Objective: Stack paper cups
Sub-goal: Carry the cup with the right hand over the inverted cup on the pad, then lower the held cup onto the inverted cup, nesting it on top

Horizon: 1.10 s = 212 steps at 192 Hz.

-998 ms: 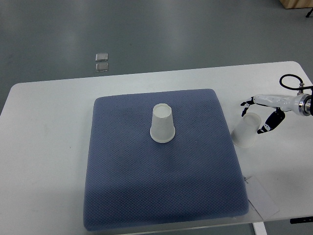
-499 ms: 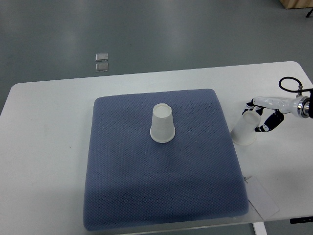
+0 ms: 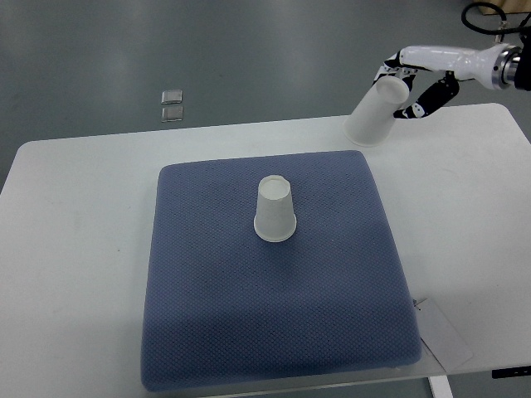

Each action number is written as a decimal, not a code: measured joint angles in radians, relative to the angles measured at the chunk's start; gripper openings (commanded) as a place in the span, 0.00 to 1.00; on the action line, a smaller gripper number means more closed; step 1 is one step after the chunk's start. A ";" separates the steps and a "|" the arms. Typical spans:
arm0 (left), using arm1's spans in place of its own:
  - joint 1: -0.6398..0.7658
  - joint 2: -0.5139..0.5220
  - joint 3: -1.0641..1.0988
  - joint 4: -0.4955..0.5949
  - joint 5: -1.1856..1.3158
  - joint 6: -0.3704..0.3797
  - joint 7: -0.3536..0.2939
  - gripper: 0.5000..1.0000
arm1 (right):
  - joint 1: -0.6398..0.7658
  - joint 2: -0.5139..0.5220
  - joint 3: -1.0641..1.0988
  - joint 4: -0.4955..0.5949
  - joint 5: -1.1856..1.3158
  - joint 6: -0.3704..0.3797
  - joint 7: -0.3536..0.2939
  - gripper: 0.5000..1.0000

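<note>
The right hand [image 3: 412, 80] is up high near the far right corner of the white table [image 3: 75, 249]. Its fingers [image 3: 431, 97] wrap round the small end of a paper cup [image 3: 375, 114] — the cup is tipped, its wide mouth pointing down and left. A second paper cup [image 3: 275, 210] stands upside down on the blue mat [image 3: 274, 315].

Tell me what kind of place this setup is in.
Probably a robotics lab or test room: a plain white table carries a blue-grey mat on a bare grey floor, and the right hand holds one paper cup while another stands upside down.
</note>
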 measured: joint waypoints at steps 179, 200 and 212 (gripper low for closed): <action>0.000 0.000 0.000 0.000 0.000 0.000 0.000 1.00 | 0.032 0.209 -0.038 0.074 -0.051 0.106 -0.068 0.00; 0.000 0.000 0.000 0.000 0.000 0.000 0.000 1.00 | 0.032 0.209 -0.050 0.074 -0.060 0.106 -0.069 0.00; 0.000 0.000 0.000 0.000 0.000 0.000 0.000 1.00 | 0.030 0.209 -0.052 0.074 -0.067 0.106 -0.070 0.00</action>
